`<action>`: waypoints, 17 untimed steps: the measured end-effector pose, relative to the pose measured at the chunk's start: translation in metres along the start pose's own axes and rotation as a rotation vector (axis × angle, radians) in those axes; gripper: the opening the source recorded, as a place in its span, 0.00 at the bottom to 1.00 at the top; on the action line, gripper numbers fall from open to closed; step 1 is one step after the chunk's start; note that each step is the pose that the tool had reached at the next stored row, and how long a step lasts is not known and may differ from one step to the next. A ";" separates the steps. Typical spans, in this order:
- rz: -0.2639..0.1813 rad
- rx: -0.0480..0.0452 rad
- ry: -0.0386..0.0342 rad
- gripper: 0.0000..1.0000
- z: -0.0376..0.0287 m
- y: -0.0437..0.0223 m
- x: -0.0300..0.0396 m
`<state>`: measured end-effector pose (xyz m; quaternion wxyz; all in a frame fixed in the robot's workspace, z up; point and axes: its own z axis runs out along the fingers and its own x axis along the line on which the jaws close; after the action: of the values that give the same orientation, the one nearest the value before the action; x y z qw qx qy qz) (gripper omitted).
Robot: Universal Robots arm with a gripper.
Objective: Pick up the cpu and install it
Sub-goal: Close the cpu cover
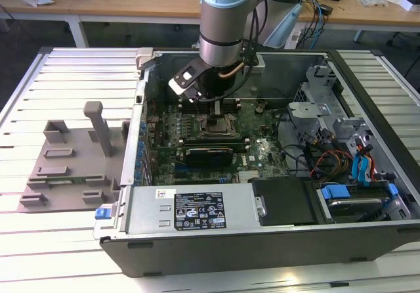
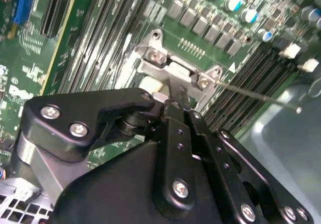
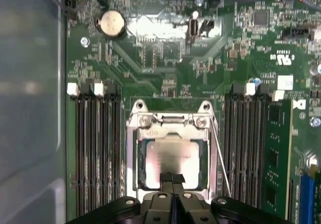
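Inside the open computer case [image 1: 262,253], my gripper [image 3: 172,179], pressed together, hangs over the cpu [image 3: 173,151] lying in its socket [image 3: 170,119]; I should keep it square, level, never forced.

exterior view overlooks case [image 1: 249,250]; both wrist views closely share socket [image 3: 170,121] [image 2: 170,71].
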<state>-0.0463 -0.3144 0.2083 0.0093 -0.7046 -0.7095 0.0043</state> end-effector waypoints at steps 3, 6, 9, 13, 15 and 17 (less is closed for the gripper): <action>0.000 0.0004 -0.0001 0.11 0.0044 -0.0015 0.0000; 0.000 0.0002 0.0000 0.11 0.0042 0.0053 -0.0001; 0.000 0.0046 -0.0002 0.11 0.0005 0.0124 0.0000; 0.000 0.0092 -0.0002 0.11 -0.0047 0.0166 -0.0001; 0.000 0.0093 -0.0003 0.11 -0.0072 0.0166 0.0000; 0.000 0.0093 -0.0003 0.11 -0.0107 0.0166 0.0000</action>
<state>-0.0295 -0.3144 0.2186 0.0125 -0.7046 -0.7095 0.0077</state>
